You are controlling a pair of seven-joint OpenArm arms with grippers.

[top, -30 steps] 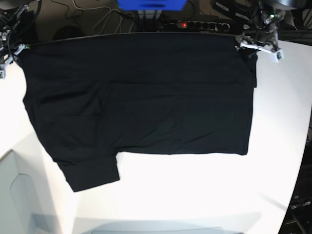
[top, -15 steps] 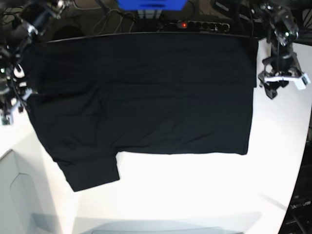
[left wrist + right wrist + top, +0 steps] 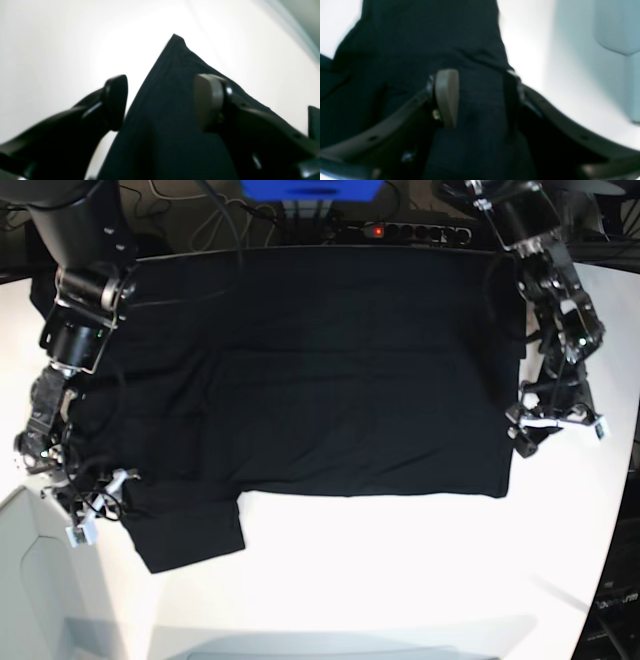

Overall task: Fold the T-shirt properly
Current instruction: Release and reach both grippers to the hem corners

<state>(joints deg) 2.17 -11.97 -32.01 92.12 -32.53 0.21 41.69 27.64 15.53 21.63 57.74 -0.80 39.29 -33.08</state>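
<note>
The black T-shirt [image 3: 300,370] lies spread flat on the white table [image 3: 400,580], one sleeve [image 3: 190,535] sticking out at the near left. My left gripper [image 3: 522,435] hovers at the shirt's near right corner. In the left wrist view, this left gripper [image 3: 161,102] is open, its fingers [image 3: 115,100] straddling the pointed cloth corner [image 3: 176,43]. My right gripper [image 3: 98,502] is over the shirt's left edge, just above the sleeve. In the right wrist view, the right gripper [image 3: 478,98] is open with black cloth [image 3: 432,37] beneath the gap. No print shows.
A power strip [image 3: 415,230], cables and a blue object [image 3: 310,188] sit behind the table's far edge. A pale grey-blue bin [image 3: 30,580] stands at the near left, also seen as the pale bin [image 3: 615,25]. The table's curved right edge [image 3: 615,510] runs close to my left arm.
Both arms have swept from the shirt's far corners toward the near side along its side edges. The shirt's far edge lies released and flat. The right gripper's jaws stand wider.
</note>
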